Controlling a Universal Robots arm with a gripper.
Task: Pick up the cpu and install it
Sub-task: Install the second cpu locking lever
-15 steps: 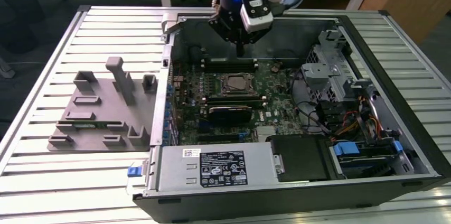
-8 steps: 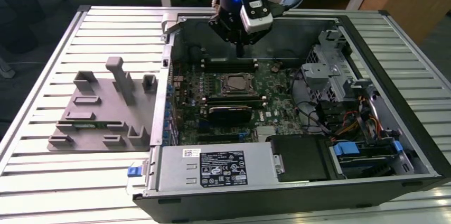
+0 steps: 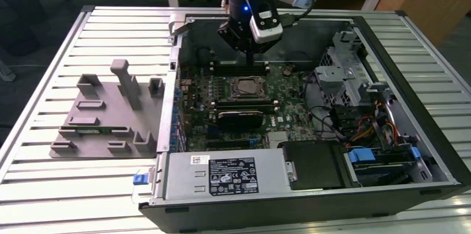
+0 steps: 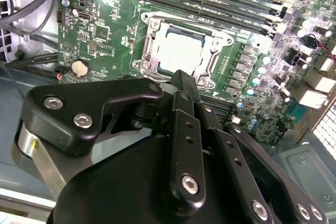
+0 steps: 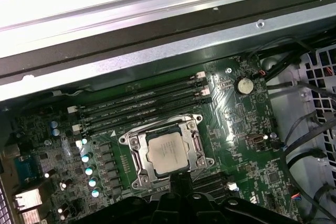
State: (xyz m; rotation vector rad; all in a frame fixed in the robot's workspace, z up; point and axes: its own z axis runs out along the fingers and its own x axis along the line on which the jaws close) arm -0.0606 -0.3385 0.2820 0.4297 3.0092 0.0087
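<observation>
- Fingers of my gripper (image 3: 250, 60) were pressed together with nothing between them, as the narrow dark tip showed in both wrist views (image 4: 181, 77) (image 5: 181, 178)
- My gripper hung inside the open computer case (image 3: 294, 214), in the upper middle of the exterior view, pointing down at the motherboard (image 3: 290, 107)
- The cpu (image 3: 245, 86) lay flat in its socket near the centre of the exterior view, just below my fingertips in that picture and apart from them
- In both wrist views the cpu (image 4: 181, 51) (image 5: 167, 153) showed its silver-grey top seated squarely within the metal socket frame (image 4: 152, 27) (image 5: 137, 142), and my gripper's tip stood just beside the frame's edge
- I could not tell whether the tip touched the frame
- Long dark memory slots (image 5: 142, 106) ran beside the socket, between it and the case wall
- A round coin cell (image 5: 241, 84) sat on the board, well apart from the socket
- The black heatsink block (image 3: 237, 119) lay on the board just below the socket in the exterior view
- The grey power supply (image 3: 220, 176) filled the lower left of the case
- On the exterior view's left, a grey fixture tray (image 3: 103, 112) with upright posts rested on the slatted table (image 3: 44, 201), well apart from my gripper
</observation>
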